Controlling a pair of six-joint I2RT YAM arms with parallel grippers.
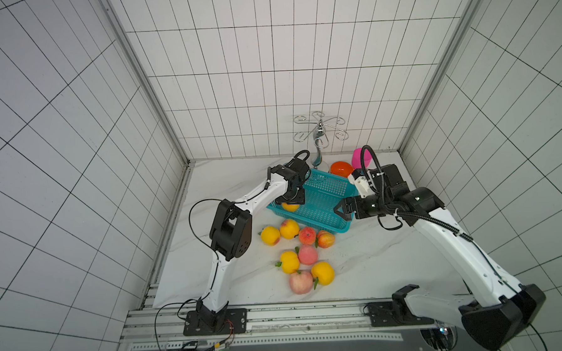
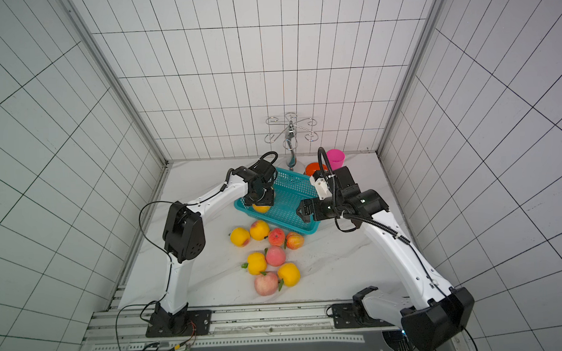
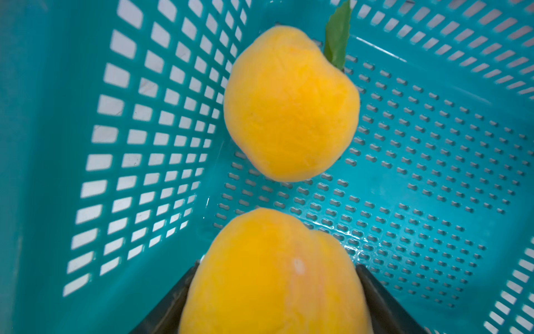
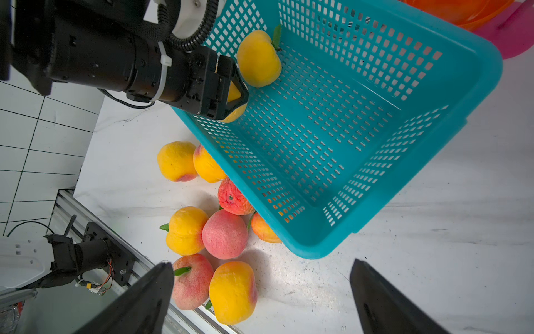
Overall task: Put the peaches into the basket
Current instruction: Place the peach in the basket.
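Observation:
My left gripper [image 1: 292, 198] is shut on a yellow peach [image 3: 274, 274], low inside the near-left corner of the teal basket [image 1: 340, 230]. Its black fingers [image 3: 372, 292] press both sides of the fruit. A second yellow peach [image 3: 291, 104] with a green leaf lies on the basket floor just beyond, against the mesh wall. Several more peaches [image 1: 307, 254], yellow and pink-red, lie loose on the white table in front of the basket in both top views. My right gripper [image 1: 339, 209] hangs open and empty by the basket's right near corner.
Behind the basket stand an orange bowl [image 1: 341, 168], a pink cup [image 1: 358, 158] and a chrome hook rack [image 1: 318, 132]. Tiled walls close in the table on three sides. The loose peaches [image 4: 224, 234] lie spread from near the basket's front side toward the table's front edge.

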